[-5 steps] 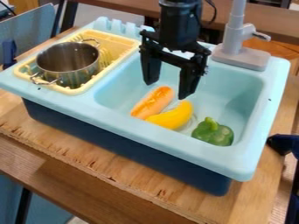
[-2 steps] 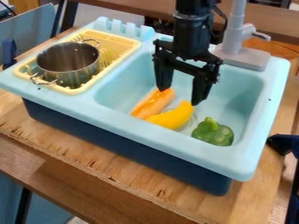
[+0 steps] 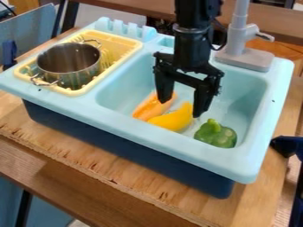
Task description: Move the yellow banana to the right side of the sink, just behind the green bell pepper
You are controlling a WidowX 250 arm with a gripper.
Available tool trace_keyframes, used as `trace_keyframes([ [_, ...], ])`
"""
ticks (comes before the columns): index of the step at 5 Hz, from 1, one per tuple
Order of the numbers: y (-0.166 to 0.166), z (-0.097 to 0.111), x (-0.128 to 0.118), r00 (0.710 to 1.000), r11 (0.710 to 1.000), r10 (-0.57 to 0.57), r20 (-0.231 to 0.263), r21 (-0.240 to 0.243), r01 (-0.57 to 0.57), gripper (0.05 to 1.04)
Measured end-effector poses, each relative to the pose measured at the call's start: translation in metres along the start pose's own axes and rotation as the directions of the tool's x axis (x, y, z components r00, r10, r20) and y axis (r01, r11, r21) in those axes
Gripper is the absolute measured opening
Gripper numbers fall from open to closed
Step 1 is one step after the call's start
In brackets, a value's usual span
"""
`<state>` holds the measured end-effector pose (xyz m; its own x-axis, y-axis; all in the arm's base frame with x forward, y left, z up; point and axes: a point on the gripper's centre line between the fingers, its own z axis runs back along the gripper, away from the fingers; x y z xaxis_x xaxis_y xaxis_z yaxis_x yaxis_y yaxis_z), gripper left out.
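Observation:
The gripper [image 3: 181,108] hangs low inside the light blue sink [image 3: 248,106], open, one finger on each side of the gap. The fingertip on the picture's left overlaps the upper end of an orange sausage-like toy [image 3: 148,109], and the one on the picture's right is beside the right end of a yellow banana-shaped toy [image 3: 170,120]. Whether either fingertip touches a toy, I cannot tell. The banana lies against the sausage's lower right side. To the right on the basin floor sits a green pepper [image 3: 216,134].
A metal pot [image 3: 70,65] stands in a yellow drying rack [image 3: 127,43] on the sink's left side. The grey faucet [image 3: 244,57] rises at the back right, close to the arm. A dark blue object [image 3: 286,146] is at the right edge.
The gripper has moved right and then lower. It stays open, and the toys have not visibly moved.

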<state>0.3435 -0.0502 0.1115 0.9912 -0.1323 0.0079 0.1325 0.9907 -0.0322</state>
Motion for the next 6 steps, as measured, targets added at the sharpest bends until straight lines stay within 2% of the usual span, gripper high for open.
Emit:
trace_keyframes([
  [2,0.007,-0.020,0.006,1.000,0.999,-0.010,0.015,0.038,0.009,1.001],
  [3,0.010,-0.032,0.009,1.000,1.000,-0.006,-0.013,0.031,0.006,0.987],
  [4,0.014,-0.032,0.007,0.999,0.999,0.009,-0.034,0.032,-0.008,0.902],
  [5,0.014,-0.034,0.010,1.000,0.999,0.029,-0.008,0.017,-0.029,0.637],
  [6,0.014,-0.037,0.011,0.999,0.999,0.037,0.001,0.009,-0.037,0.461],
])
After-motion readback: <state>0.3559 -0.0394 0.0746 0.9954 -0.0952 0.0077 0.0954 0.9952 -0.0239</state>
